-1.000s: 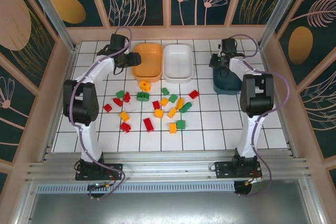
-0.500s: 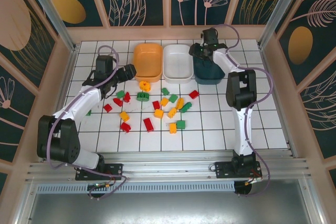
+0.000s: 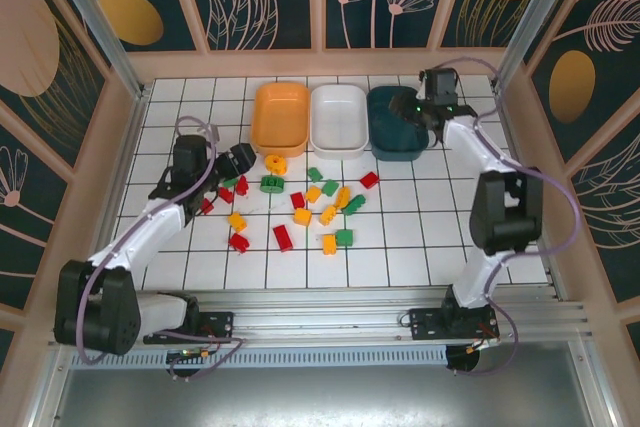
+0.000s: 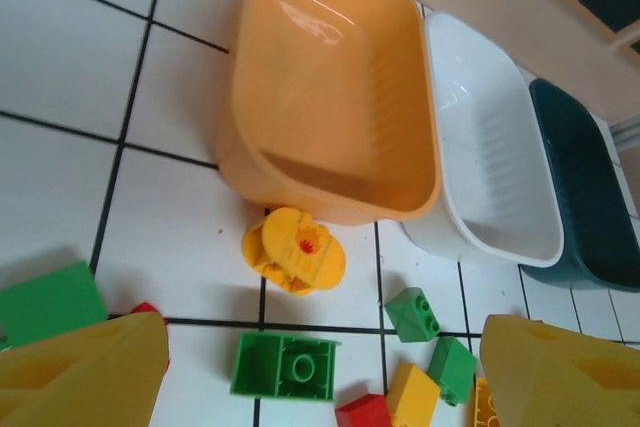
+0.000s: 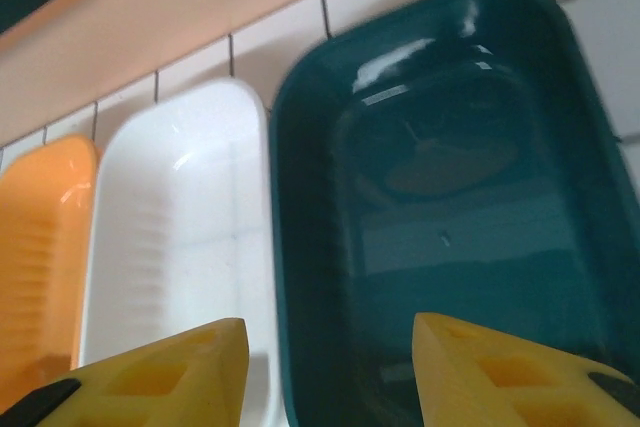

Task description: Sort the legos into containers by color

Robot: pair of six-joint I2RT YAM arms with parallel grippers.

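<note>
Three containers stand in a row at the back: orange (image 3: 280, 119), white (image 3: 338, 119) and dark teal (image 3: 398, 127). None holds a brick. Red, yellow-orange and green legos (image 3: 305, 205) lie scattered on the tiles in front of them. My left gripper (image 3: 240, 158) hangs open over the pile's left end. In the left wrist view its fingers (image 4: 80, 377) flank a green brick (image 4: 285, 367), with a round yellow piece (image 4: 295, 250) just beyond. My right gripper (image 3: 414, 118) is open above the teal container (image 5: 460, 197), over its rim next to the white one (image 5: 175, 237), and holds nothing.
The white tiled table (image 3: 450, 237) is fenced by a wooden rail (image 3: 320, 64) behind and wooden walls at the sides. Bare tiles stretch right of the pile and along the near edge. The containers sit against each other, close to the back rail.
The teal container went left to sit beside the white one; my right gripper now hovers over it. My left arm drew back from the orange container toward the legos.
</note>
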